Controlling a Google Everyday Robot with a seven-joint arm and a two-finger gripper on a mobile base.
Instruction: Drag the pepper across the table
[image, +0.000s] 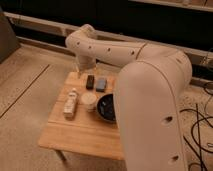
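As you read across the table (75, 132) from its left edge, take the dark bowl (106, 108) as your marker. Farthest left of the bowl lies a small pale bottle (70, 103), flat on its side on the light planks. Between that bottle and the bowl stands a short cream cup (89, 102), just beside the bowl's left rim.

Behind the bowl and to its left, over the table's far left corner, you find the gripper (80, 68) hanging high up from the downturned wrist. You cannot tell whether it is apart or together, and you see nothing held in it.

Behind the bowl and to its left sit two small blocks close together: a black block (90, 81) on the left and a grey-blue block (101, 84) on the right. Both are nearer the bowl than the gripper is.

To the right of the bowl, the big cream arm (150, 100) fills your view and overlaps the bowl's right side. It covers the whole right part of the table. You cannot see the pepper, so its place relative to the bowl cannot be told.
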